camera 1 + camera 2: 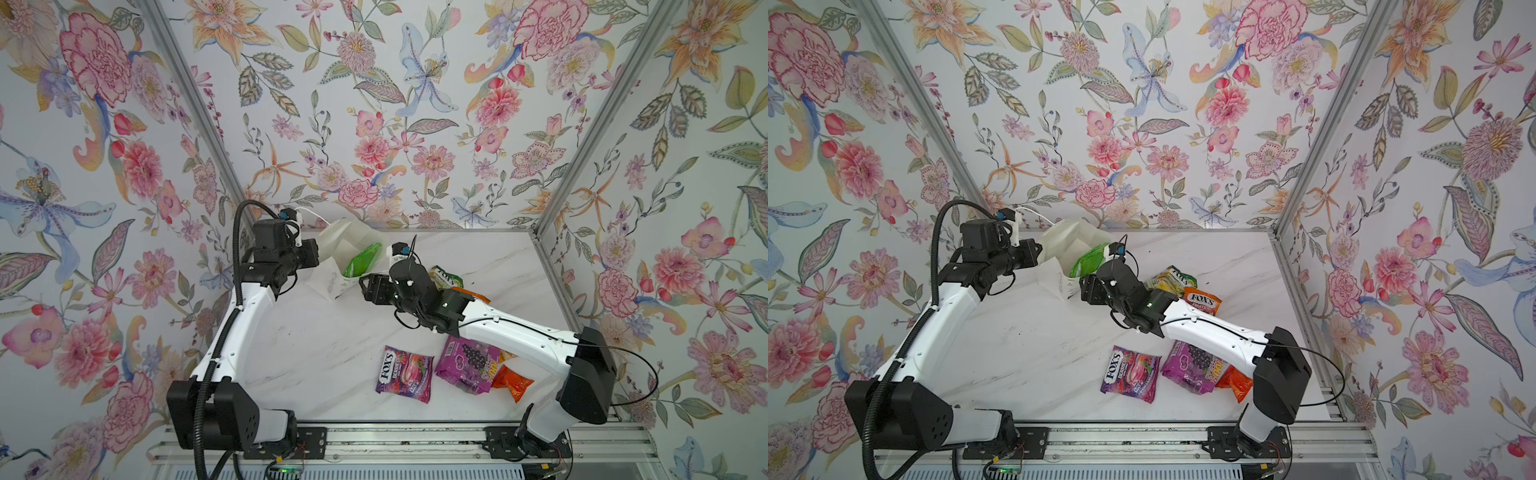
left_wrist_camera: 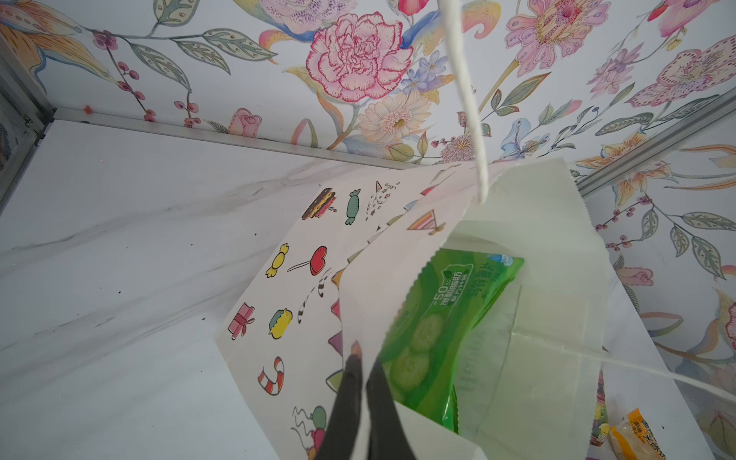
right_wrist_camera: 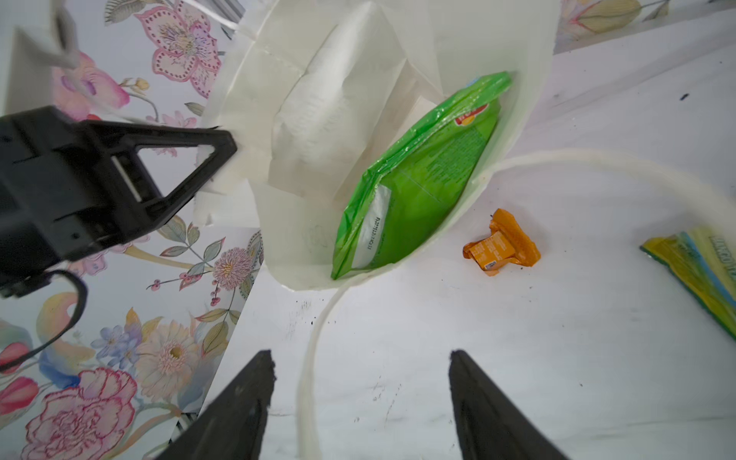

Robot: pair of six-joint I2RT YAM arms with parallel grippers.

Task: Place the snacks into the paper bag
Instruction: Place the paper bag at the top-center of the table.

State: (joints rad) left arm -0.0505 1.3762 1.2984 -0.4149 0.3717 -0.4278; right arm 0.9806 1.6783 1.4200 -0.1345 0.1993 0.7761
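Between left gripper fingers, clamped: white paper carrier bag rim, green glossy packet inside; right gripper spread, empty, facing bag mouth.

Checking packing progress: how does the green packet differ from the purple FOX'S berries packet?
The green packet is bright green, while the purple FOX'S packet is purple with berry pictures. The green packet sits inside the paper bag, leaning against its inner wall. The purple FOX'S packet lies flat on the table, outside the bag. Both are glossy plastic snack packets.
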